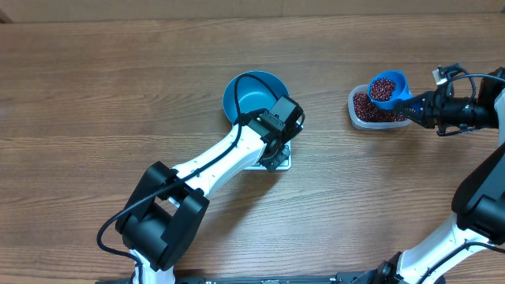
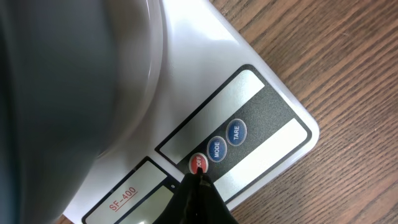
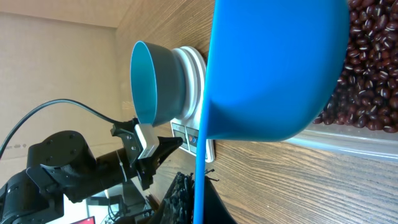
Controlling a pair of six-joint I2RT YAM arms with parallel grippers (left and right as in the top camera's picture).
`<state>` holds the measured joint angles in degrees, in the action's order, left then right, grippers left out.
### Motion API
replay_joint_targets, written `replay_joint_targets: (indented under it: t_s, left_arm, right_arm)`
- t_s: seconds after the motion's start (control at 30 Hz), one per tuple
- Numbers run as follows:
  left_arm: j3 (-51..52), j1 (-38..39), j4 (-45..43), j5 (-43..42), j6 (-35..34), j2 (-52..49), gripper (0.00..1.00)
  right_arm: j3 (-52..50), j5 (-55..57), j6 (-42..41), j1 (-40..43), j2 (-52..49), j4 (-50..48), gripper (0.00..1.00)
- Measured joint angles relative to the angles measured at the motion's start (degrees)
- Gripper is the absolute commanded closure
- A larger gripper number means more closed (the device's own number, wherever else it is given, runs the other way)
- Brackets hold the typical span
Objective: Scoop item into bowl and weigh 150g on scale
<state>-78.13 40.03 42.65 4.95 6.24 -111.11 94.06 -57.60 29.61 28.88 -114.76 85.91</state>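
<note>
Overhead view: the left arm (image 1: 213, 162) reaches in from the lower left corner, over the brown wooden table (image 1: 95, 79). The left gripper (image 1: 274, 158) points down at the flat white square scale (image 1: 284, 163). Its two fingers are pressed together with nothing between them. In the left wrist view, the dark fingertips (image 2: 199, 186) touch the little round red button (image 2: 198, 163) on the scale's panel. Just beside it are two round blue buttons, the MODE button (image 2: 216, 149) and the TARE button (image 2: 236, 132).

The round deep teal-blue bowl (image 1: 252, 95) stands on the scale, near the middle of the table. Its inside looks smooth and blue.

Well apart from the scale, on the right, sits the clear plastic tub (image 1: 353, 106). It holds lots of small dark red-brown beans (image 1: 367, 109). The small bright blue plastic scoop (image 1: 388, 88) is over the tub, and it is heaped with more of the beans. The right gripper (image 1: 417, 104) is clamped tight on the scoop's handle. In the right wrist view, the scoop's blue underside looks very big, with the beans in the tub behind it.
</note>
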Motion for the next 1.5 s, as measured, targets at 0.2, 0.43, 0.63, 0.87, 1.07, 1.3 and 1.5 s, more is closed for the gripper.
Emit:
replay_joint_targets:
  t_s: [0.2, 0.43, 0.63, 0.87, 1.07, 1.3, 1.5]
  left_arm:
    - [0.0, 0.0, 0.0, 0.0, 0.0, 0.0, 0.96]
    - [0.6, 0.0, -1.1, 0.0, 0.0, 0.0, 0.96]
    - [0.9, 0.0, -1.2, 0.0, 0.0, 0.0, 0.96]
    - [0.9, 0.0, -2.4, 0.0, 0.0, 0.0, 0.96]
    - [0.9, 0.0, -2.1, 0.0, 0.0, 0.0, 0.96]
    - [1.0, 0.0, -1.9, 0.0, 0.0, 0.0, 0.96]
    - [1.4, 0.0, -1.9, 0.0, 0.0, 0.0, 0.96]
  right_arm:
    - [0.0, 0.0, 0.0, 0.0, 0.0, -0.2, 0.96]
    - [0.0, 0.0, 0.0, 0.0, 0.0, -0.2, 0.96]
    - [0.0, 0.0, 0.0, 0.0, 0.0, -0.5, 0.96]
    - [0.0, 0.0, 0.0, 0.0, 0.0, -0.8, 0.96]
    - [0.0, 0.0, 0.0, 0.0, 0.0, -1.1, 0.96]
    - [0.0, 0.0, 0.0, 0.0, 0.0, -1.3, 0.96]
    - [0.0, 0.0, 0.0, 0.0, 0.0, -1.3, 0.96]
